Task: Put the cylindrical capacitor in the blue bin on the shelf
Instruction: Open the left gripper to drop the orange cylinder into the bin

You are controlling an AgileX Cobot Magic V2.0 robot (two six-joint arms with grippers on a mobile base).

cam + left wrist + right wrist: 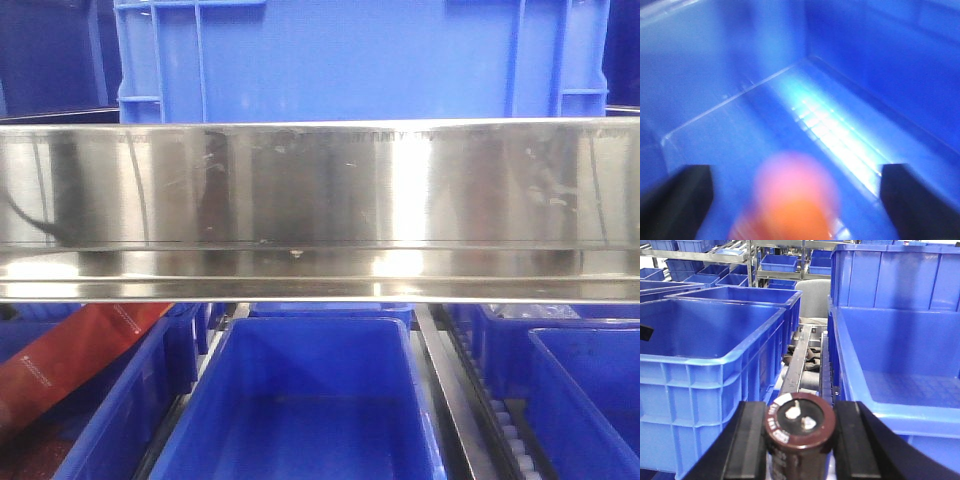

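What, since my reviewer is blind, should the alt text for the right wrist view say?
The right hand grips a dark cylindrical capacitor between two black fingers, its terminal end facing the camera. Beyond it a metal rail runs between the left blue bin and the right blue bin; more blue bins sit on shelving behind.
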